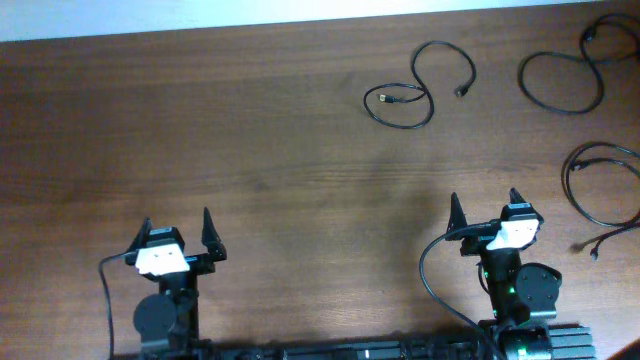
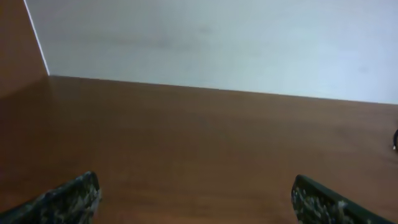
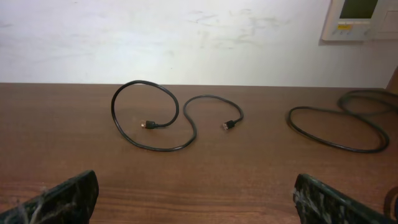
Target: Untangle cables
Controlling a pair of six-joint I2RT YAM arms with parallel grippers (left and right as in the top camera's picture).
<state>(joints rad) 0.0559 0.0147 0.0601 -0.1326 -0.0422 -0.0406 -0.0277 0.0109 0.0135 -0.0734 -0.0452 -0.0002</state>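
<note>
Brown wooden tabletop (image 1: 250,150) holds three separate thin black cords, all on the right. An S-curled cord (image 3: 154,149) lies ahead and slightly left of the right gripper (image 1: 483,200), stretched left to right. The left gripper (image 1: 176,218) is well apart from it. Both grippers gape wide, empty.

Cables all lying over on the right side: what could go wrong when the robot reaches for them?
The right-edge cable runs out of the overhead view, so a pull might drag a part nobody sees. All cables lie flat on the table; the open right gripper may scrape wood or miss. The left gripper sits far away.
</note>
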